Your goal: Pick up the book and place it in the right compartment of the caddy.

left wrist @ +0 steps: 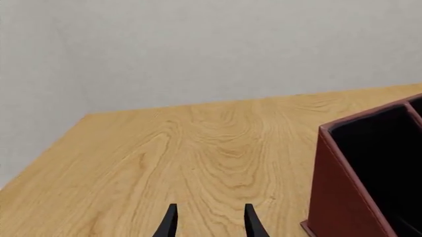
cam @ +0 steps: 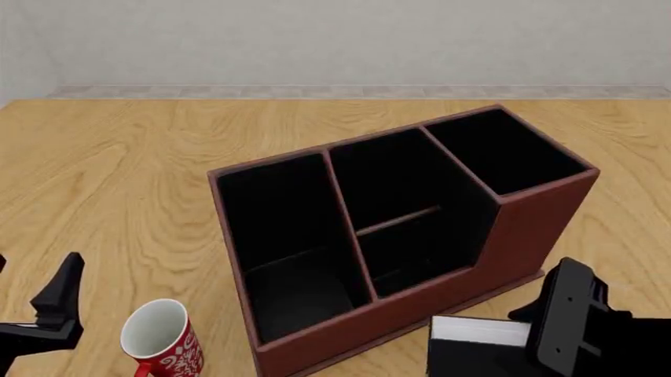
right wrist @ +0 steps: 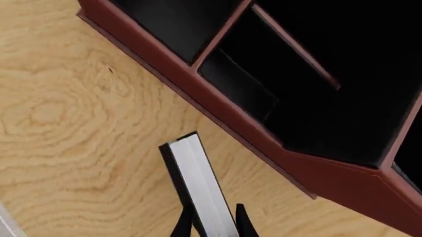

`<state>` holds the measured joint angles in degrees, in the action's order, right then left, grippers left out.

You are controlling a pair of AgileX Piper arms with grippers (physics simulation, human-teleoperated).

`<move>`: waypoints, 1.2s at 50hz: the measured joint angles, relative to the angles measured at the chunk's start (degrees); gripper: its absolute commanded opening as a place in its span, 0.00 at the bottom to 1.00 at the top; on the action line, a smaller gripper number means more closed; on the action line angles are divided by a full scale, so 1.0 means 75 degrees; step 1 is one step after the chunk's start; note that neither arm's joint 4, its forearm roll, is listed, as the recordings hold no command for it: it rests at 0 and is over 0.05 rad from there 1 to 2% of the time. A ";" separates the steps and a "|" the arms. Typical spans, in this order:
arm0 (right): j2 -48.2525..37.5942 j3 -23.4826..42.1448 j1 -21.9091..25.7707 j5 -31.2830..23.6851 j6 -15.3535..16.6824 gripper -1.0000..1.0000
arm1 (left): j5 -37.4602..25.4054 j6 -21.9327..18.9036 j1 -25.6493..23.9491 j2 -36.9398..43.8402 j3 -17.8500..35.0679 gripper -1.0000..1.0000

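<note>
No readable text anywhere.
Red mug [cam: 166,345] has a white swirl pattern, no letters; book [cam: 477,334] and caddy [cam: 524,236] carry no labels.

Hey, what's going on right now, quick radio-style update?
Left gripper open, idle. Right gripper shut on the book, beside the caddy. Right compartment unobstructed.

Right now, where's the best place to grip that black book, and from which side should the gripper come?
Probably across its thickness, as the right gripper does: one finger on each black cover, the white page edges between them. The book stands on edge beside the caddy, so both covers are exposed. Coming from above, on the near side away from the caddy wall, looks clearest.
</note>
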<state>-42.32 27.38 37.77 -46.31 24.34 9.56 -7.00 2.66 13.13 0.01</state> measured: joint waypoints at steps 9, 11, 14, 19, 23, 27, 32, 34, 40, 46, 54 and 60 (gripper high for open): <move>-0.0038 0.0217 0.0462 -0.0151 -0.0548 0.00 | 0.0136 -0.0009 0.0028 0.0152 0.0000 1.00; -0.0061 0.0271 0.0606 -0.0178 -0.0696 0.00 | 0.0166 -0.0009 0.0028 0.0186 0.0000 1.00; -0.0109 0.0342 0.0836 -0.0222 -0.0918 0.00 | 0.0215 -0.0009 0.0026 0.0240 0.0000 1.00; -0.0167 0.0432 0.1183 -0.0328 -0.1227 0.00 | 0.0299 -0.0006 0.0021 0.0326 0.0000 1.00; -0.0167 0.0485 0.1363 -0.0443 -0.1395 0.00 | 0.0351 -0.0004 0.0015 0.0376 0.0000 1.00; -0.0148 0.0523 0.1518 -0.0578 -0.1539 0.00 | 0.0383 -0.0005 0.0015 0.0404 0.0000 1.00; -0.0093 0.0555 0.1641 -0.0729 -0.1707 0.00 | 0.0385 -0.0003 0.0018 0.0403 0.0000 1.00; -0.0046 0.0557 0.1654 -0.0791 -0.1753 0.00 | 0.0385 -0.0005 0.0018 0.0403 0.0000 1.00; 0.0131 0.0561 0.1655 -0.0972 -0.1865 0.00 | 0.0422 -0.0006 0.0013 0.0438 0.0000 1.00; 0.0354 0.0607 0.1529 -0.1188 -0.1838 0.00 | 0.0475 -0.0007 0.0000 0.0490 0.0000 1.00; 0.0731 0.0750 0.1221 -0.1528 -0.1650 0.00 | 0.0532 0.0000 -0.0020 0.0550 0.0000 1.00; 0.0965 0.0896 0.1046 -0.1750 -0.1534 0.00 | 0.0572 0.0002 -0.0034 0.0594 0.0000 1.00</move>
<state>-35.08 34.10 45.61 -59.43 12.84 13.85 -6.98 2.41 17.58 0.01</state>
